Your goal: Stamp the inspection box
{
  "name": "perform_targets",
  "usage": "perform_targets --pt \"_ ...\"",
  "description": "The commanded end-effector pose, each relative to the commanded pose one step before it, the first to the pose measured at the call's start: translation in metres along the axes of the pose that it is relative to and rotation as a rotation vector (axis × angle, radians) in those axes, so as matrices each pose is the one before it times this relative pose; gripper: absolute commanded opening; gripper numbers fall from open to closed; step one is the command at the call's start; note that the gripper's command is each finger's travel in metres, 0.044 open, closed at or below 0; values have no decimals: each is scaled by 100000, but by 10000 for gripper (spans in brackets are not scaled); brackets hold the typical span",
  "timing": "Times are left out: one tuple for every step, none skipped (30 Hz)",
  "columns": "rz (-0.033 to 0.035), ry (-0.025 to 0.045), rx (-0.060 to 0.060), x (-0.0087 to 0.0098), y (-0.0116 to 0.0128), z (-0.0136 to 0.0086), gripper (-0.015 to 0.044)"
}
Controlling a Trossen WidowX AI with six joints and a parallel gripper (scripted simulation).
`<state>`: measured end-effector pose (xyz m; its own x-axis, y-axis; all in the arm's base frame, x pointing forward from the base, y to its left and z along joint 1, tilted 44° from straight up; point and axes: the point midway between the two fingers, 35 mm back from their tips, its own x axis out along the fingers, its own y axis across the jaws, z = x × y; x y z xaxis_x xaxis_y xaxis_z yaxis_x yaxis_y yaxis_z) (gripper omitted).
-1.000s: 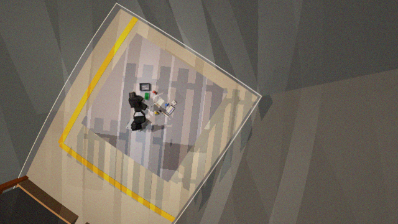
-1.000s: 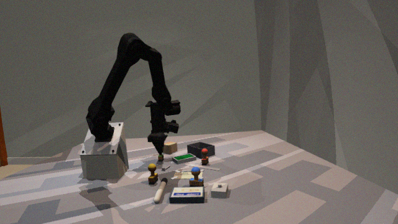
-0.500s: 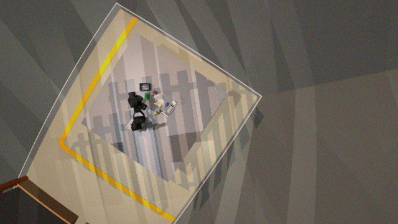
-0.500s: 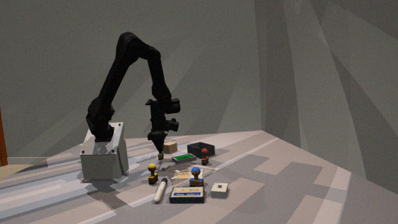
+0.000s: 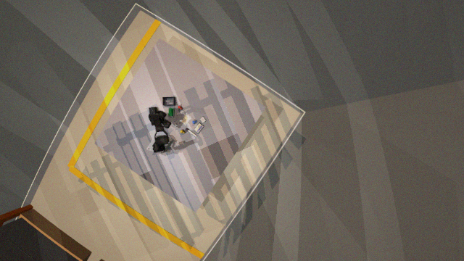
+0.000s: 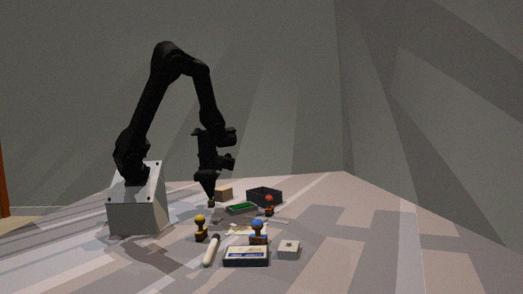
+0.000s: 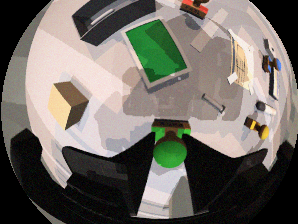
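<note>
Places as exterior view shows them, relative to ink pad (image 5: 171, 112) (image 6: 242, 207) (image 7: 156, 50). Orange post (image 6: 4, 184) far left of pad, at room's edge. Gripper (image 6: 211, 199) (image 7: 168, 136) left of pad, pinching green-knobbed stamp (image 6: 211, 203) (image 7: 170, 154), stamp apart from pad. Wooden block (image 6: 223, 193) (image 7: 68, 104) behind pad, to left. Card (image 5: 186, 119) (image 6: 245, 229) (image 7: 242, 62) in front of pad. Dark tray (image 5: 169, 101) (image 6: 264, 197) (image 7: 112, 17) behind pad, to right; red-knobbed stamp (image 5: 180, 107) (image 6: 269, 205) (image 7: 195, 7) right of it. Pale bench top (image 5: 221, 156) (image 6: 347, 261) (image 7: 45, 60) under everything, banded with light and shadow (quite stripy). Grey wall (image 6: 286, 102) behind.
</note>
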<state>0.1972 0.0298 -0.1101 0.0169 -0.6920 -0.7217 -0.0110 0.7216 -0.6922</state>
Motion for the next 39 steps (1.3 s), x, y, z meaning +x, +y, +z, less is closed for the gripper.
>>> perform_targets --pt "226 361 427 -194 44 -40 0" --pt "-7 0 -1 -48 1 0 0" --pt "-7 0 -1 -48 1 0 0" --pt "-7 0 -1 -48 1 0 0" --pt "-7 0 -1 -48 1 0 0" --pt "-7 0 -1 -48 1 0 0" --pt "-7 1 -1 -48 1 0 0" --pt "-8 1 -1 -48 1 0 0" --pt "-8 1 -1 -48 1 0 0" --pt "-8 1 -1 -48 1 0 0" --pt "-8 1 -1 -48 1 0 0" --pt "-8 1 -1 -48 1 -1 0" --pt "-8 1 0 -48 0 -1 0" --pt "-8 1 0 -48 0 -1 0" --pt "-9 1 0 -49 0 -1 0" --pt "-9 1 0 -49 0 -1 0" --pt "-9 1 0 -49 0 -1 0" --pt "-9 1 0 -49 0 -1 0" --pt "-9 1 0 -49 0 -1 0" --pt "-9 1 0 -49 0 -1 0" --pt "-9 1 0 -49 0 -1 0" --pt "-9 1 0 -49 0 -1 0" --pt "-10 1 0 -49 0 -2 0" --pt "-10 1 0 -49 0 -2 0" --pt "-10 1 0 -49 0 -2 0" --pt "-10 1 0 -49 -1 -2 0" --pt "-10 1 0 -49 -1 -2 0" --pt "-10 1 0 -49 -1 -2 0" --pt "-10 1 0 -49 -1 -2 0" --pt "-10 1 0 -48 -1 -2 0" --pt "-10 1 0 -48 -1 -2 0" --pt "-11 1 0 -48 -1 -2 0" --pt "-11 1 0 -48 -1 -2 0" --pt "-11 1 0 -48 -1 -2 0" --pt "-11 1 0 -48 -1 -3 0" --pt "-11 1 0 -48 -1 -3 0" --pt "-11 1 0 -48 -1 -3 0" --pt "-11 1 0 -48 -1 -3 0" --pt "-11 1 0 -48 -1 -3 0"
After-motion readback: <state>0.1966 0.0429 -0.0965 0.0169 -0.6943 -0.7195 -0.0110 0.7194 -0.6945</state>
